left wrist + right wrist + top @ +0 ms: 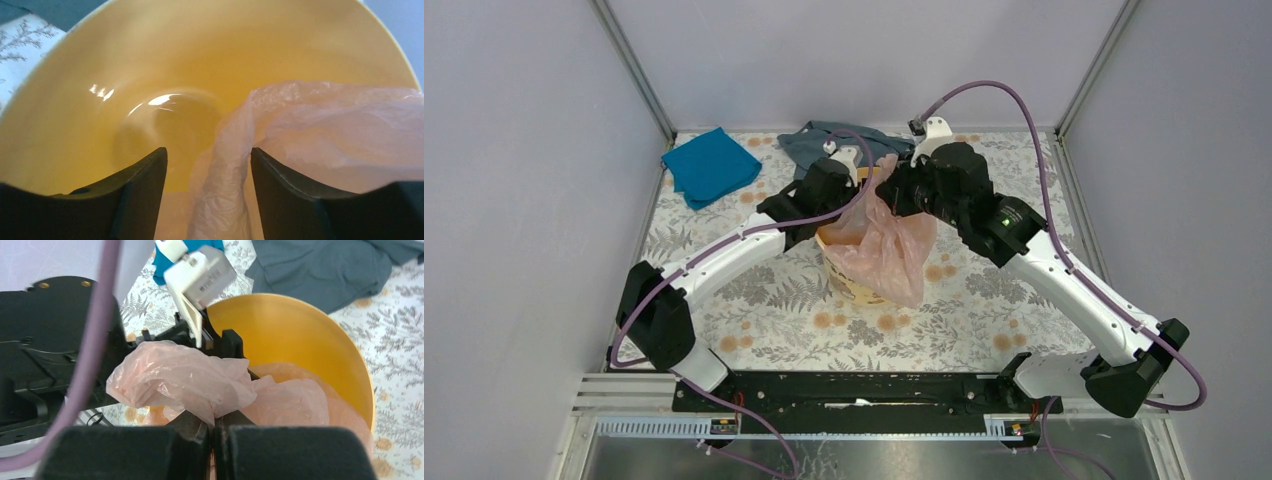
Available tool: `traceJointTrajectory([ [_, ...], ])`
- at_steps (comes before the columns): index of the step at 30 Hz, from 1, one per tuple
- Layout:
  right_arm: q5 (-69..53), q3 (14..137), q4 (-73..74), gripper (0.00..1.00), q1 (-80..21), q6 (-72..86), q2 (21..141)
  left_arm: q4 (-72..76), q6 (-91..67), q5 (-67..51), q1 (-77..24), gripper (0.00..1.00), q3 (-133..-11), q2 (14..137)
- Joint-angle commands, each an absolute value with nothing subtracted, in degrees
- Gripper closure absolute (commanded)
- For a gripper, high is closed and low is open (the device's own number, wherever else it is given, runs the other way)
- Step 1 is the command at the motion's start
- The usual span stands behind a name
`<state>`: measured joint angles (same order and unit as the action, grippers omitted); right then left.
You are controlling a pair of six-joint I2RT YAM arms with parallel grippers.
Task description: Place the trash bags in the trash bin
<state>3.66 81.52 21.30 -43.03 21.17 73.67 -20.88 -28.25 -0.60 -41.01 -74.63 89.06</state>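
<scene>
The yellow-orange trash bin [852, 283] stands mid-table; its inside fills the left wrist view [150, 65] and shows in the right wrist view [300, 335]. The pale pink trash bag [889, 245] drapes over the bin's rim and down its front wall. My right gripper [214, 422] is shut on a fold of the bag [185, 375] above the rim. My left gripper [208, 160] is open at the bin's mouth, with a strip of the bag [225, 180] hanging between its fingers, apart from the left one. Both grippers [879, 190] meet over the bin.
A teal cloth [711, 165] lies at the back left. A grey cloth [824, 140] lies behind the bin, also in the right wrist view [325, 267]. The floral table cover [774, 320] is bounded by grey walls on three sides.
</scene>
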Motion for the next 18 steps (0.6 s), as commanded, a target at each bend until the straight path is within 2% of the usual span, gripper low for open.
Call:
traceJointTrajectory([
  [1,3.6,82.4,25.5,1.0,-42.1,25.9,72.6,-19.4,-33.0,-1.3,-40.9,0.29,-75.9,83.5],
  [4,2.6,81.2,26.0,1.0,-41.8,26.1,71.1,-20.2,-32.8,-1.5,-40.9,0.19,-76.5,80.4],
  [7,2.5,80.4,26.9,1.0,-41.3,24.6,70.5,-23.1,-34.2,-2.3,-40.7,0.15,-77.9,78.9],
  [12,-0.7,82.2,29.9,1.0,-40.8,24.3,72.6,-24.1,-34.1,0.6,-40.6,0.01,-76.9,73.8],
  [15,-6.5,83.5,29.1,1.0,-40.8,25.7,73.3,-25.4,-32.6,2.5,-40.2,0.01,-76.7,71.3],
  [18,-3.7,85.3,30.7,1.0,-40.8,24.8,73.2,-28.9,-30.8,5.0,-39.6,0.01,-78.0,70.2],
])
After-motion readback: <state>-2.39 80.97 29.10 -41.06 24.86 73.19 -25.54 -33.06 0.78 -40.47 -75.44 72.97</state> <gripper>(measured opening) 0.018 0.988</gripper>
